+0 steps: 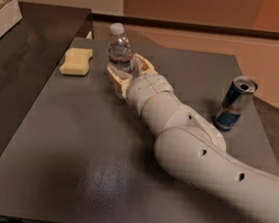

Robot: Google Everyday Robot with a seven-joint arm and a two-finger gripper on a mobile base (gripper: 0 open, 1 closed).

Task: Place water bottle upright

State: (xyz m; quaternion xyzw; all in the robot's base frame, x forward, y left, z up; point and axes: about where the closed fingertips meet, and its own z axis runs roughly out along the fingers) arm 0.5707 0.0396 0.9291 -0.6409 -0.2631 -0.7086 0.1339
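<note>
Likely light, thin-walled and easily crushed, the water bottle (119,46) stands upright between the fingers of the gripper (128,68), which are opening around its ribbed lower body.

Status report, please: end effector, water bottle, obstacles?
End effector at far side of table, opening around water bottle. Bottle nearly upright. Sponge, can both apart.
</note>
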